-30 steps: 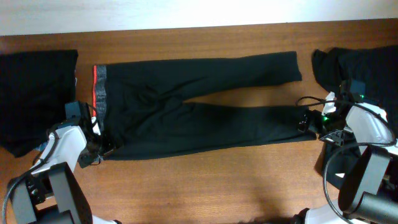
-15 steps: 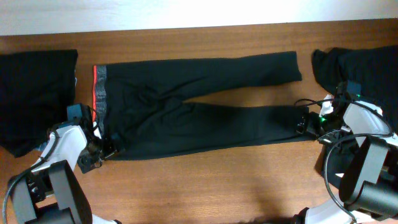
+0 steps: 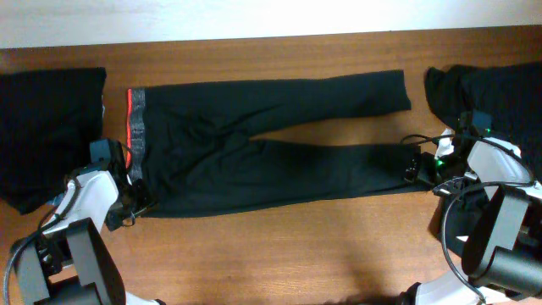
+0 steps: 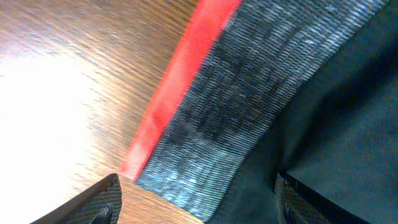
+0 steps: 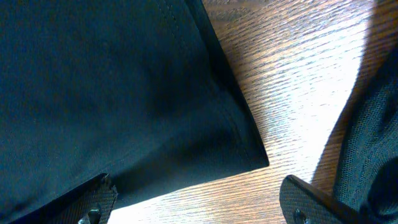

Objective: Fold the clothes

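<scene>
The clothes here are long black trousers (image 3: 262,144) lying flat across the table, with the red-edged grey waistband (image 3: 134,127) at the left and both legs running right. My left gripper (image 3: 135,203) is at the waistband's near corner. In the left wrist view it (image 4: 196,208) is open, its fingers (image 4: 102,202) standing either side of the grey band's corner (image 4: 205,168). My right gripper (image 3: 412,166) is at the end of the near leg. In the right wrist view it (image 5: 199,208) is open, straddling the hem corner (image 5: 245,152).
A black garment (image 3: 47,135) lies at the table's left end. Another black pile (image 3: 500,93) lies at the right end, just behind the right arm; its mesh-like fabric (image 5: 373,143) shows beside the right finger. Bare wood (image 3: 279,246) runs along the near edge.
My left gripper's jaws have narrowed a little around the waistband corner. The right gripper has come down slightly at the hem. The trousers have not moved.
</scene>
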Controlling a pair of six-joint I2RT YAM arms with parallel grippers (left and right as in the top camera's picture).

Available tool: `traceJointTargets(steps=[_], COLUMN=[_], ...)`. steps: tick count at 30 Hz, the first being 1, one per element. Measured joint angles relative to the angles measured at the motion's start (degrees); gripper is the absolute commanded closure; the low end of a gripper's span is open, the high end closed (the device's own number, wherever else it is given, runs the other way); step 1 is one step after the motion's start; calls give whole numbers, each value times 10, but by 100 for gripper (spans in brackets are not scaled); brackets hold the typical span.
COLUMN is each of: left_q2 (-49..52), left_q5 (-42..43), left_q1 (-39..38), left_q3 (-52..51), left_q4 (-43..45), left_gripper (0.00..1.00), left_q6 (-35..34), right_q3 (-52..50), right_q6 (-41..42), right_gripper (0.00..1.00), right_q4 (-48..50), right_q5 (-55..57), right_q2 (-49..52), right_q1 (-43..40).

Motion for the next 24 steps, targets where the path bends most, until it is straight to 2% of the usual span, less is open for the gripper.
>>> traceJointTargets(steps=[9, 16, 17, 19, 21, 22, 24], left_q2=[0, -2, -6, -11, -12, -12, -12], left_q5=[-15, -11, -10, -2, 5, 5, -1], left_q1=[0, 0, 0, 0, -1, -1, -1], left_q3=[0, -15, -20, -29, -32, -33, -34], left_q4=[2, 38, 46, 59, 66, 70, 71], left_gripper=[21, 27, 34, 65, 86, 92, 96], left_q6=[-12, -13, -12, -12, -17, -17, -15], right_q3=[0, 0, 0, 0, 0, 0, 0], right_q6=[0, 0, 0, 0, 0, 0, 0], right_gripper=[11, 11, 11, 11, 11, 11, 11], right_q4=[0, 0, 0, 0, 0, 0, 0], right_q5=[0, 0, 0, 0, 0, 0, 0], right_q2=[0, 0, 0, 0, 0, 0, 0], right_q1=[0, 0, 0, 0, 0, 0, 0])
